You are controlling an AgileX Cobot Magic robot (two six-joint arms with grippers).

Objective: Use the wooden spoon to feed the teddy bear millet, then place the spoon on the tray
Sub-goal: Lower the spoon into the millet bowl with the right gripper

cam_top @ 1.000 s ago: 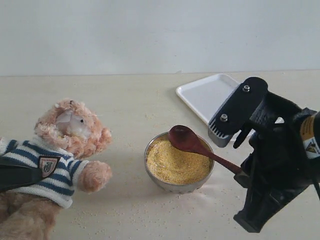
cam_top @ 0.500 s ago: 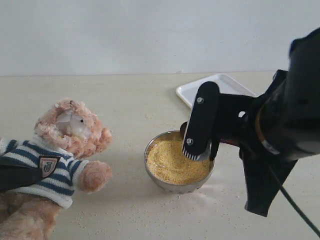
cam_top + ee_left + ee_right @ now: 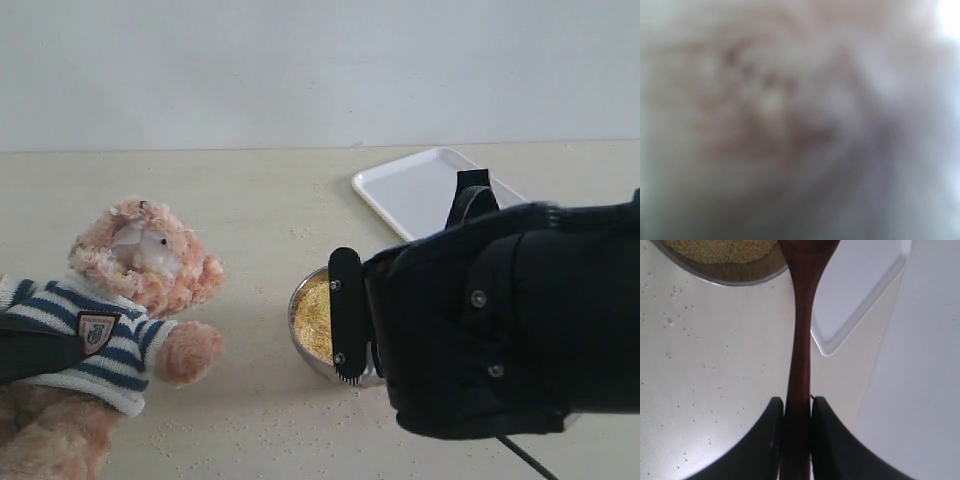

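Observation:
The teddy bear [image 3: 140, 265] sits at the left in its striped sweater, facing the steel bowl [image 3: 305, 335] of millet [image 3: 315, 318]. A dark part of my left arm [image 3: 35, 355] lies across the bear's body; the left wrist view is only a blur of fur, so its jaws do not show. My right gripper [image 3: 798, 407] is shut on the wooden spoon [image 3: 801, 340], low on the handle. The spoon's head reaches over the bowl rim [image 3: 735, 277] beside the millet [image 3: 720, 250]. The white tray [image 3: 415, 190] lies behind the bowl. In the exterior view my right arm [image 3: 490, 330] hides the spoon.
Loose millet grains are scattered on the beige table [image 3: 250, 430] around the bowl and in front of the bear. A pale wall rises behind the table. A corner of the tray [image 3: 860, 285] shows beside the spoon handle.
My right arm has swung left and toward the camera over the bowl, now covering the spoon and most of the bowl. The bear and the left arm have not moved.

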